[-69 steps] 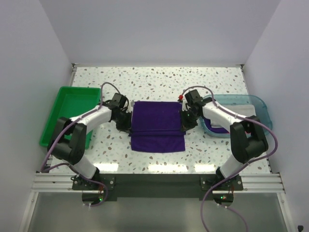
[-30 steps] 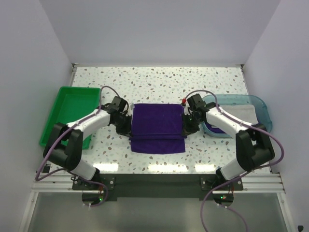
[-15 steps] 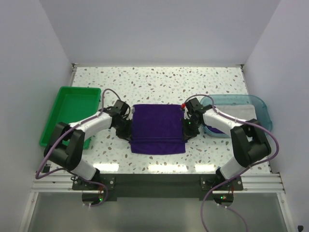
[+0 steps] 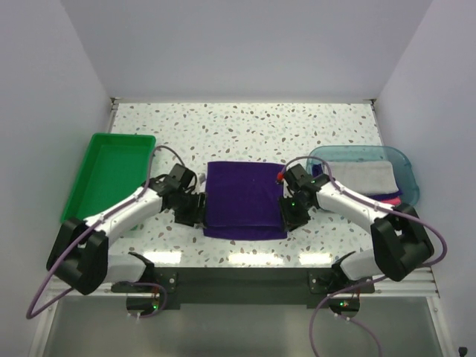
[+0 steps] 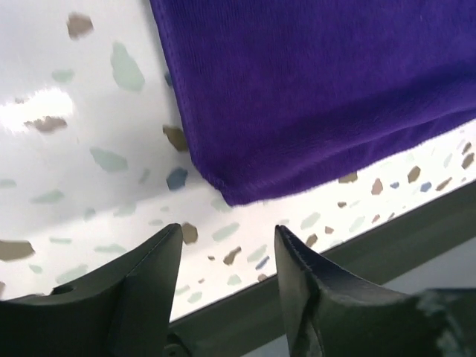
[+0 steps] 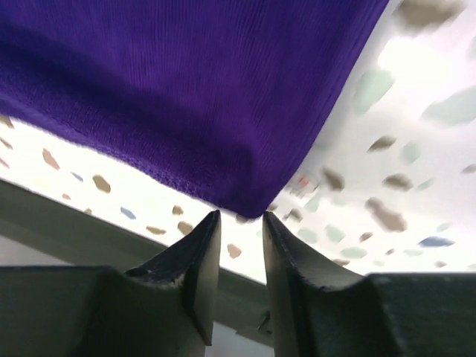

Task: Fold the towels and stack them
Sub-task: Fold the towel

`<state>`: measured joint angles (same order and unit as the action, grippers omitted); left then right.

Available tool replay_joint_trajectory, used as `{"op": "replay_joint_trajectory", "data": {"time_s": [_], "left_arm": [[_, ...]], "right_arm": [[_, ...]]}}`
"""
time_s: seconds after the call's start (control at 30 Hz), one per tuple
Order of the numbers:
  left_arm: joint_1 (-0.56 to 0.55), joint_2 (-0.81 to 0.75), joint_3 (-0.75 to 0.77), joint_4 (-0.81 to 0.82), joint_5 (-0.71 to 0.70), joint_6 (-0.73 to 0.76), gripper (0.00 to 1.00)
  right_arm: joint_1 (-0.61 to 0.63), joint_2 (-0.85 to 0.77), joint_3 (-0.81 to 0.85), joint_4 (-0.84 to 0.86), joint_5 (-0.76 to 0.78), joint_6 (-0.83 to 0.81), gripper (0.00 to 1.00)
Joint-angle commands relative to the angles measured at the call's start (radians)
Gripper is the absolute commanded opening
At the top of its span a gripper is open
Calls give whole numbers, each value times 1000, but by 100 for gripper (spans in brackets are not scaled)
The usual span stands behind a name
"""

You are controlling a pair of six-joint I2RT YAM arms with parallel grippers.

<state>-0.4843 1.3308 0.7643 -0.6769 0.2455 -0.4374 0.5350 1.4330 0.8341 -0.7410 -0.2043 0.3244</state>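
Note:
A dark purple towel [image 4: 244, 197] lies folded flat in the middle of the table. My left gripper [image 4: 192, 210] sits at its near left corner. In the left wrist view the left gripper [image 5: 227, 229] is open and holds nothing, with the towel's corner [image 5: 320, 97] just beyond its tips. My right gripper [image 4: 291, 211] sits at the near right corner. The right gripper [image 6: 241, 216] stands open with a narrower gap, and the towel's corner [image 6: 186, 97] lies right at its tips, not pinched. A pale grey-white towel [image 4: 366, 177] and a sliver of pink towel [image 4: 388, 198] lie in the teal tray.
A green bin [image 4: 111, 175] stands at the left of the table. The translucent teal tray [image 4: 398, 158] stands at the right, behind the right arm. The table's near edge and a dark rail run just below both grippers.
Both grippers moved toward the near edge, drawing the towel's upper layer over the lower one. They then opened and let go of the corners.

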Motion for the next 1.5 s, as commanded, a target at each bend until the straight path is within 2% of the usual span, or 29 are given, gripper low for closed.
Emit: {"op": "replay_joint_trajectory", "data": {"time_s": [0.0, 0.13, 0.2, 0.3, 0.43, 0.57, 0.77, 1.0, 1.13, 1.27, 1.47], "left_arm": [[-8, -105, -55, -23, 57, -60, 59], [-8, -192, -97, -3, 87, -99, 71], [-8, -217, -94, 10, 83, -116, 73], [-8, -188, -42, -9, 43, -124, 73], [-7, -136, 4, -9, -63, -153, 67], [-5, -95, 0, 63, -95, -196, 62], [-2, -42, -36, 134, -110, -218, 55], [0, -15, -69, 180, -101, -222, 49], [0, -19, -28, 151, -135, -219, 46], [1, -19, 87, 126, -201, -176, 45], [1, 152, 236, 204, -221, -116, 44]], "right_arm": [[42, -66, -58, -61, -46, 76, 34], [91, -127, -102, -80, -64, 119, 40], [92, -164, -102, -110, -46, 119, 44], [91, -210, -52, -132, 28, 114, 45], [91, -209, 11, -100, 106, 166, 45], [88, -166, 8, -37, 198, 254, 44], [65, -126, -75, 106, 217, 387, 38], [42, -123, -130, 172, 213, 459, 36], [37, -120, -69, 152, 221, 423, 34], [37, -106, 22, 137, 282, 328, 33], [39, 64, 160, 187, 313, 269, 31]]}}
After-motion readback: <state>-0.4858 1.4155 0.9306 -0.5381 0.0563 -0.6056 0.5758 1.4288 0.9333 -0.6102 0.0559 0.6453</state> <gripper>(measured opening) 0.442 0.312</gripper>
